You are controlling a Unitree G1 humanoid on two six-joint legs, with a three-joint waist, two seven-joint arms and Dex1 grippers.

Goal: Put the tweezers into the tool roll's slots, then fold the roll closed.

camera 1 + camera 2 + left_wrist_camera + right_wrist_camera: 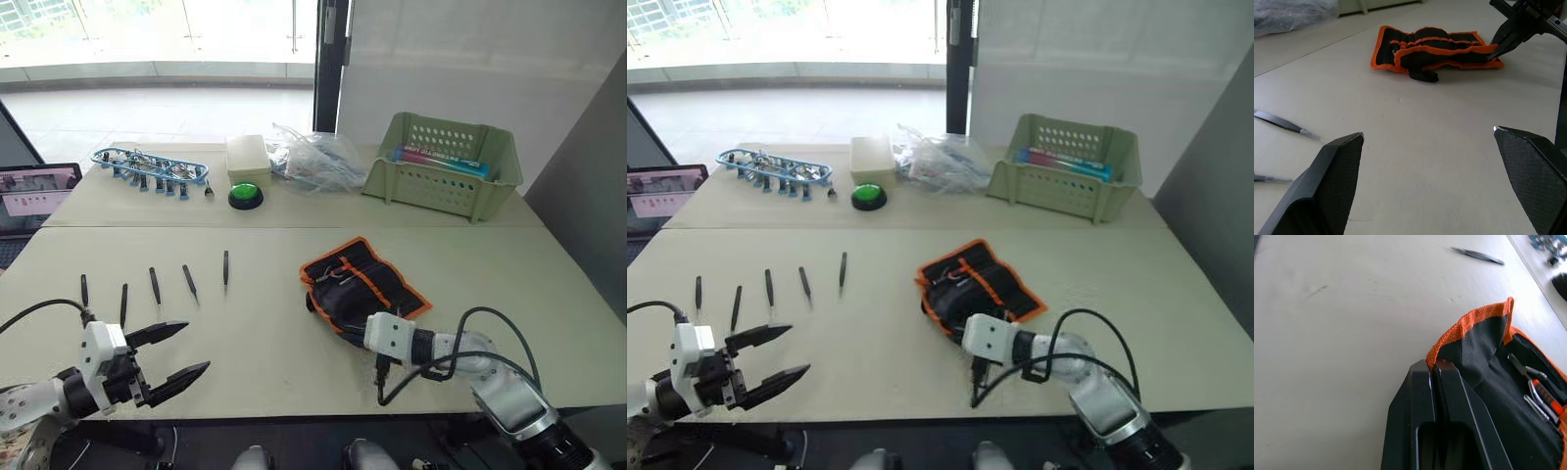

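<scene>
Several slim black tweezers point(155, 286) lie in a row on the near table's left half, one of them being point(1283, 124). The tool roll point(362, 284), black with orange trim, lies partly unrolled right of centre, with some tools in its slots point(1535, 387). My right gripper point(1432, 368) sits at the roll's near edge, shut on the orange-trimmed flap point(1474, 320). It also shows in the left wrist view as the right gripper point(1497, 49). My left gripper point(196, 347) hovers open near the front edge, just nearer than the tweezers and pointing toward the roll point(1435, 46).
On the far table stand a green plastic basket point(446, 162), a crumpled plastic bag point(313, 157), a cream box point(247, 155), a green button point(245, 195) and a blue oval clothes hanger with clips. A laptop point(34, 191) sits at far left.
</scene>
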